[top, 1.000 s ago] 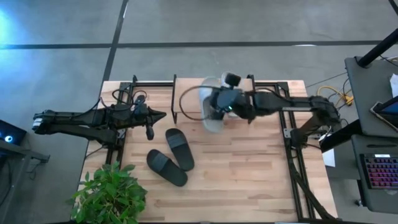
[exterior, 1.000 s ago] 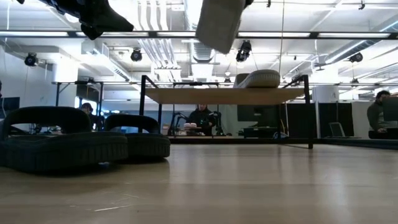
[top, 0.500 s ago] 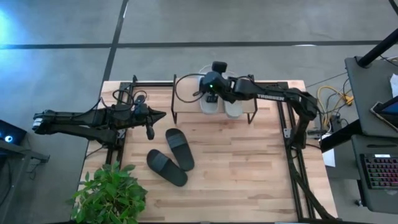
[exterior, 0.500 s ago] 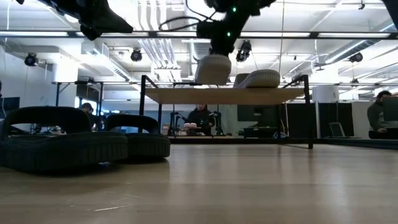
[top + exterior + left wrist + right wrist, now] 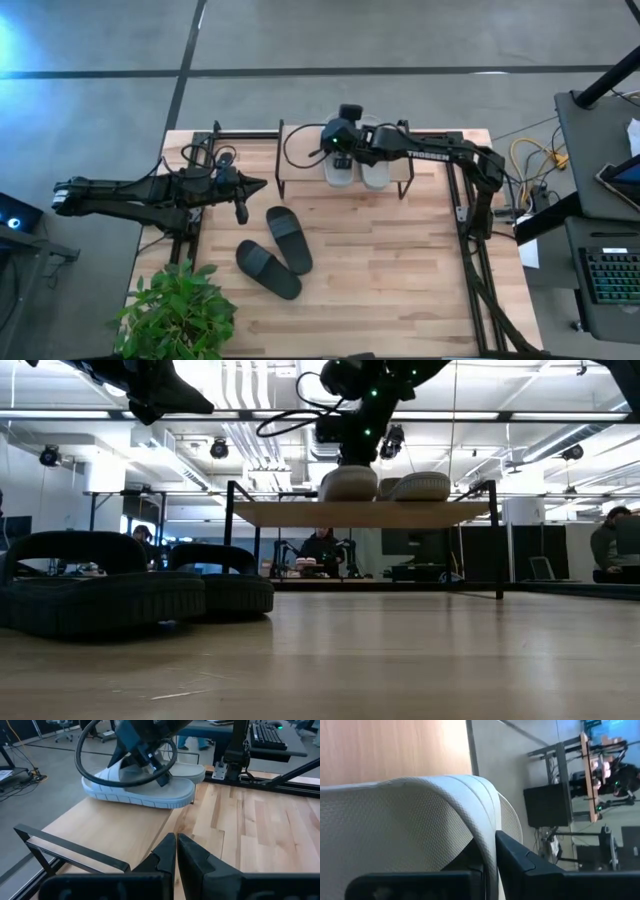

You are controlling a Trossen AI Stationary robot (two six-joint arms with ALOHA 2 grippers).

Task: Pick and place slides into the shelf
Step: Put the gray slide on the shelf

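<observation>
My right gripper [image 5: 340, 140] is over the shelf [image 5: 300, 172], clenched on the strap of a grey slide [image 5: 347, 484]. In the right wrist view my fingers [image 5: 520, 857] pinch the ribbed strap [image 5: 405, 815] between them. In the low view its sole appears to sit on the plank, just beside the second grey slide [image 5: 420, 486], which already lies on the shelf. My left gripper [image 5: 176, 851] is shut and empty, waiting at the table's left side. The two black slides [image 5: 280, 250] lie on the table [image 5: 400, 290] in front of the shelf, not yet picked.

Risks, as I judge them:

- Release too early. If the sole is not fully down, the slide drops and may bounce or tip against its neighbour.
- Snag on withdrawal. My fingers sit under or around the strap; lifting straight up without opening wide enough would drag the slide off the plank.
- Edge overhang. In the left wrist view the slide lies close to the plank's front edge; a nudge could push it off.
- Crowding. The pair sits at the shelf's right half. If it drifts left, room for the black pair shrinks.
- Cable. A loop [image 5: 125, 765] hangs by my wrist and could catch the strap.
</observation>
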